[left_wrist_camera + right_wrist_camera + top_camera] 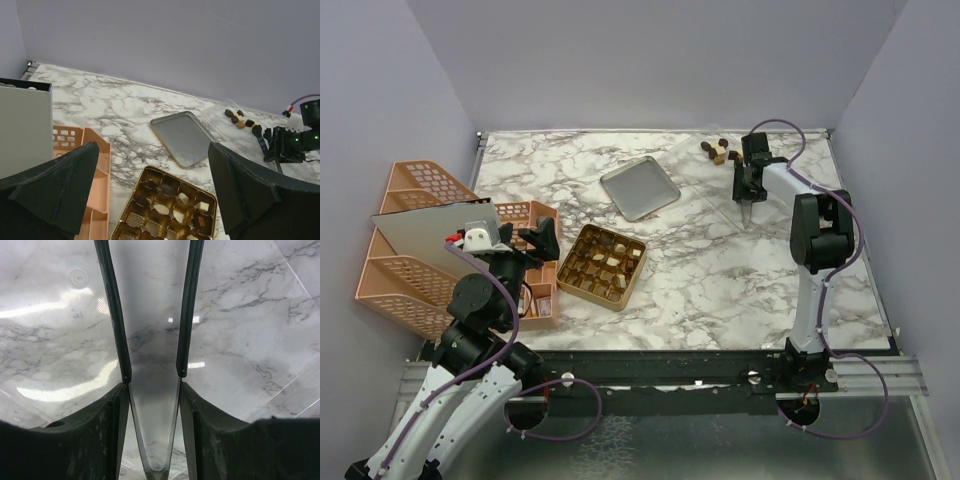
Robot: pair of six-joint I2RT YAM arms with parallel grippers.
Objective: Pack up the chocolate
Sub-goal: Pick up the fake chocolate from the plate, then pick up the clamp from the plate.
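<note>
My left gripper (541, 239) hangs wide open and empty beside the tray (563, 281), where some chocolate (607, 262) sits. Farther off, my right gripper (746, 208) is open a little, holding a pair of tongs. Loose pieces (719, 151) lie just behind it.

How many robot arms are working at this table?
2. The left arm is near-left, beside the peach racks and the gridded tray; the right arm reaches far right, by the loose chocolates. None seems hidden.
</note>
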